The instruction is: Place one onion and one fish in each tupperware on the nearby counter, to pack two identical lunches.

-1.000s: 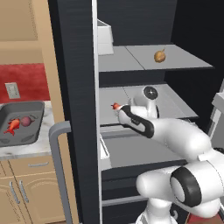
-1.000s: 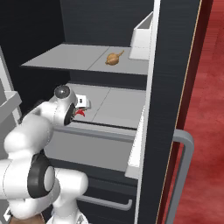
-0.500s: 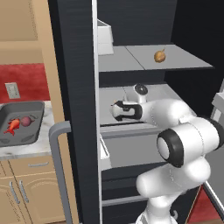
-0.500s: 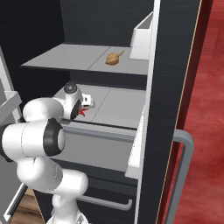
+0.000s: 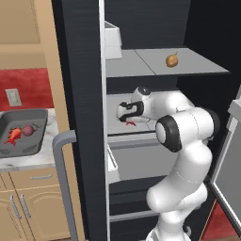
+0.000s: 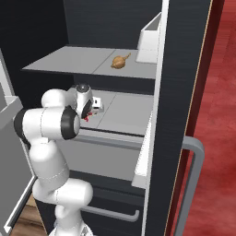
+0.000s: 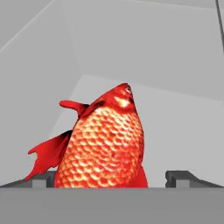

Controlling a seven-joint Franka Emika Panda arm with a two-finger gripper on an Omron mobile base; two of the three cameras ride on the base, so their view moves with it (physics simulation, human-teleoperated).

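Tool [image 5: 123, 112] inside the open fridge, at the middle shelf [image 6: 129, 115], pointing down. In the hand view a red-orange fish [image 7: 103, 142] sits right between the two dark fingertips [image 7: 183, 177], close against the camera. Fingers stand apart on either side of its body; whether they press on it I cannot tell. In the left base view a bit of red, the fish [image 5: 130, 123], shows just under the tool, on or just above the shelf.

Elsewhere: yellow-brown onion [image 5: 172, 60] on the upper shelf [image 5: 197, 63], untouched. Out on the bench [image 5: 28, 160] to the left, a dark grey tray [image 5: 41, 117] already holds a second fish [image 5: 13, 135] and a purplish onion [image 5: 28, 130]. Second tray not sighted.

Risks as I judge them:
- Fish is small, rounded and tapered; a pinch off its thick middle could squeeze it out sideways or let it hang by a fin.
- If the grip is loose, the swing out of the fridge could drop it onto the shelf edge or into the drawer [image 6: 110, 159] below.
- The arm is folded tight in the compartment; pulling out carelessly could strike the upper shelf or the door [image 5: 80, 117].
- Carrying it to the tray that is already full would spoil the pairing.
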